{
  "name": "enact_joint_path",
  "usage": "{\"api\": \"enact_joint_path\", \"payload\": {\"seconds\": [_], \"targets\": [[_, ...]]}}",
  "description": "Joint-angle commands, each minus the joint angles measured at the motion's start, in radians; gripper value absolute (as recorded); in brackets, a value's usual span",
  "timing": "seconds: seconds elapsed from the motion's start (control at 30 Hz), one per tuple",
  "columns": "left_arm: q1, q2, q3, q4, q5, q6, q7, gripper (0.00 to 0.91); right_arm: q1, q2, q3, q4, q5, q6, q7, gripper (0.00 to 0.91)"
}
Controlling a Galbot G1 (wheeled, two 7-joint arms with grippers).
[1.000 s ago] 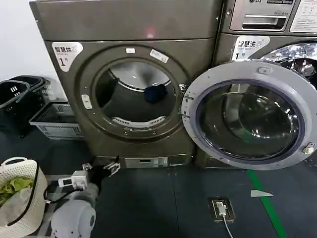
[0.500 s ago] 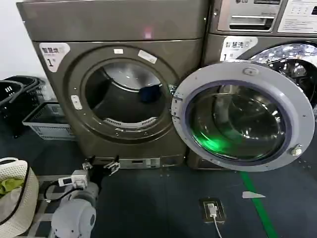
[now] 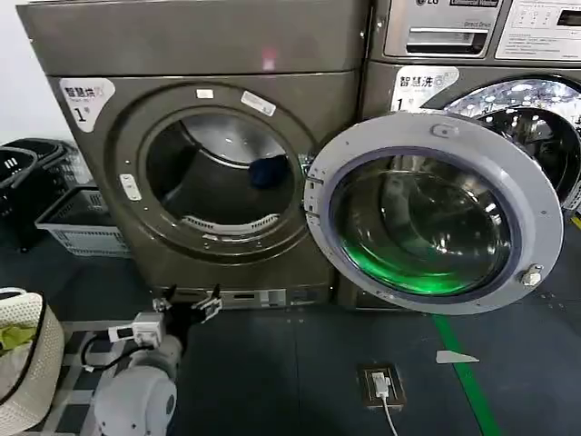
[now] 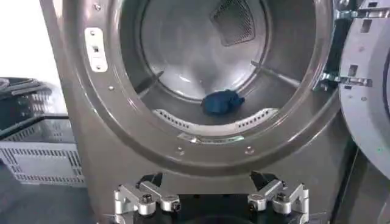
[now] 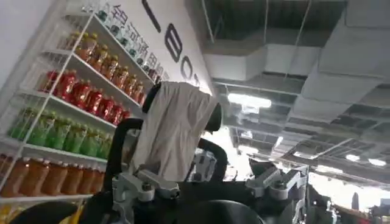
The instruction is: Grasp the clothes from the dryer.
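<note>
Clothes (image 4: pixel 222 101), small navy bundle on the drum floor inside the open dryer (image 3: pixel 209 54), looks light, soft, floppy, so pinch its bunched top; left gripper (image 4: pixel 211 199) low before the porthole, jaws apart, empty; right gripper (image 5: pixel 210 185) jaws apart too.

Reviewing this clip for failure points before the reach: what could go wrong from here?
1. The clothes are a small bundle lying deep in the drum, past the raised lip of the dryer; the open left gripper, low in front of the machine, may strike that lip going in.
2. The glass door hangs open beside the mouth, so a wide swing could hit it.
3. The soft bundle could slip from a shallow pinch.
</note>
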Motion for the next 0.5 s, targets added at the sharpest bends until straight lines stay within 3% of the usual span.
{"api": "enact_joint_path", "payload": {"seconds": [0.03,0.5], "targets": [[0.003,0.000,0.005,0.000,0.004,0.049,0.001,0.907,-0.002,0.001,0.007,0.000,0.010,0.006,0.009,0.907],[0.017,-0.005,0.006,-0.009,0.000,0.049,0.001,0.907,-0.011,0.005,0.017,0.004,0.034,0.004,0.029,0.907]]}}
